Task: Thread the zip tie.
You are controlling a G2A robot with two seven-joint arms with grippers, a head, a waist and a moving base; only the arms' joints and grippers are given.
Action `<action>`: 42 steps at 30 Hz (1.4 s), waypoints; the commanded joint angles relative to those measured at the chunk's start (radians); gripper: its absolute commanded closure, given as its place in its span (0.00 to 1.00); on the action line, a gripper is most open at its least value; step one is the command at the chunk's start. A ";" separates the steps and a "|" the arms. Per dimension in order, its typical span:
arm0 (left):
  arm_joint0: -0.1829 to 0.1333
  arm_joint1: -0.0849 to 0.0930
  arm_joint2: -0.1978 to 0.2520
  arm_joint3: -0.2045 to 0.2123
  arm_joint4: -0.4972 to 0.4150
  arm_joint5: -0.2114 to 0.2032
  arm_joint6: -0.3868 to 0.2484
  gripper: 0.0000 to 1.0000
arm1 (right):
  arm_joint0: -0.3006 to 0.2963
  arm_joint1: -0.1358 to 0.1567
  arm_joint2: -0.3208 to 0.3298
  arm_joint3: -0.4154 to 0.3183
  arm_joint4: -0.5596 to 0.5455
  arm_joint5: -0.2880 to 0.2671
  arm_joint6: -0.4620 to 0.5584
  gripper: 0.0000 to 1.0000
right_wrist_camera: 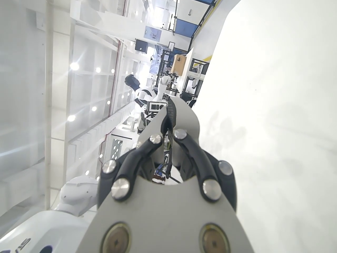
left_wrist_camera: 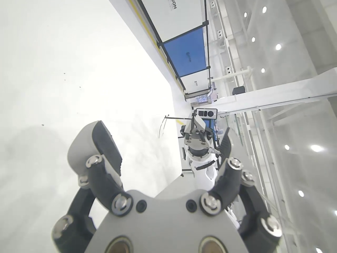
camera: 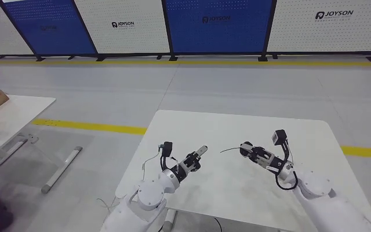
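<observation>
The right gripper (camera: 248, 148) had its fingers pressed together on one end of the thin black plastic zip tie (camera: 231, 149). From that pinch the strap ran out to the left in a slight curve, its free tip pointing toward the left gripper (camera: 200, 151) without touching it. In the left wrist view, the right gripper (left_wrist_camera: 194, 125) sat farther off with the zip tie (left_wrist_camera: 179, 118) sticking out sideways from its tips. In the right wrist view, the right gripper (right_wrist_camera: 168, 113) showed its two pads closed flat against each other.

The left gripper (left_wrist_camera: 168, 146) was spread wide with nothing between its fingers (left_wrist_camera: 105, 143). It faced right, toward the strap's tip, with a clear gap between them.

Both forearms rose from the near edge of the white rectangular surface (camera: 232, 124) and angled inward toward each other, the two grippers meeting near its middle at a similar distance from the near edge. Bare surface lay beyond them to the far edge and out to both sides.
</observation>
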 commanded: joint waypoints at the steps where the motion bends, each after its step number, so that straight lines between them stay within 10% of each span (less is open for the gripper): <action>1: 0.000 0.000 0.000 0.000 0.000 0.000 0.000 0.00 | 0.000 0.000 0.000 0.000 0.000 0.000 0.000 1.00; 8: -0.019 -0.009 0.014 0.040 -0.097 0.014 0.011 0.00 | -0.052 -0.022 0.001 -0.031 0.070 -0.055 -0.074 1.00; 14: -0.097 -0.036 0.097 0.107 -0.217 0.014 0.068 0.00 | -0.081 -0.056 -0.018 -0.054 -0.044 -0.055 -0.174 1.00; 29: -0.108 -0.045 0.119 0.108 -0.262 -0.011 0.092 0.00 | -0.081 -0.058 -0.020 -0.051 -0.050 -0.055 -0.176 1.00; 36: -0.224 -0.065 0.156 0.186 -0.423 0.102 0.034 0.00 | -0.081 -0.058 -0.020 -0.051 -0.050 -0.055 -0.176 1.00; 42: -0.224 -0.065 0.156 0.186 -0.423 0.102 0.034 0.00 | -0.081 -0.058 -0.020 -0.051 -0.050 -0.055 -0.176 1.00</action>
